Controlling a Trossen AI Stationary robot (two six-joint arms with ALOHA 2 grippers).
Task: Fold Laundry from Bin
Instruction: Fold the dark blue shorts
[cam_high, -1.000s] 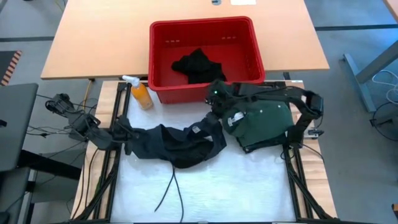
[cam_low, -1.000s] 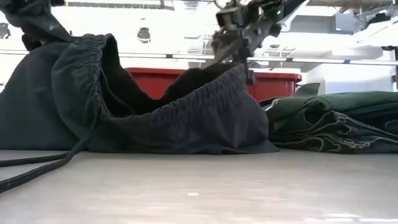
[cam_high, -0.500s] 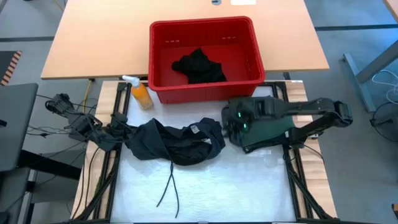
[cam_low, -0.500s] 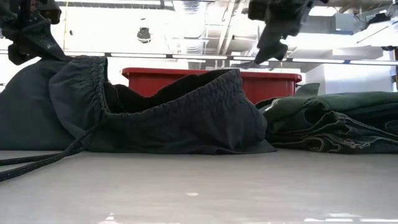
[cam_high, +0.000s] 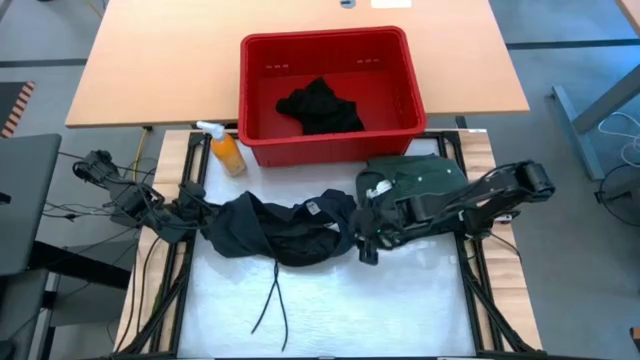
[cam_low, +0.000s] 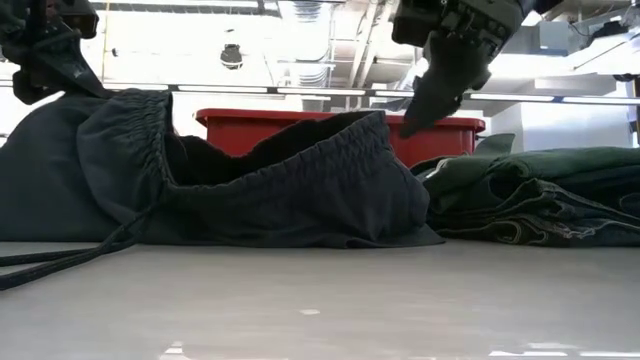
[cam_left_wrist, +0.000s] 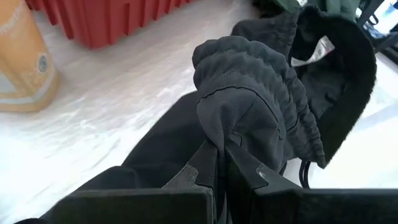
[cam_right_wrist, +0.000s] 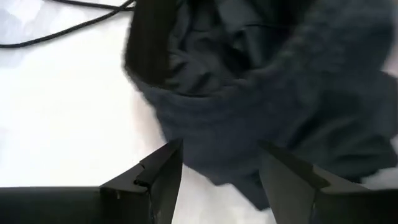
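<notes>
Nearest, the black shorts (cam_high: 285, 228) are lying bunched mid-table, drawstring (cam_high: 272, 305) trailing toward the near edge. At their left end, the left gripper (cam_high: 190, 210) is pinching the cloth tight below the waistband. Opposite, the right gripper (cam_high: 366, 243) is hovering over the right end, jaws spread, holding nothing. Seemingly the spreading step is underway; next it needs to close on that waistband. Beyond, the green garment (cam_high: 425, 185) is lying folded; farther, the bin (cam_high: 327, 46) is holding more laundry (cam_high: 320, 106).

Overhead, table-level and two close wrist cameras share the charcoal garment (cam_high: 285, 228).
</notes>
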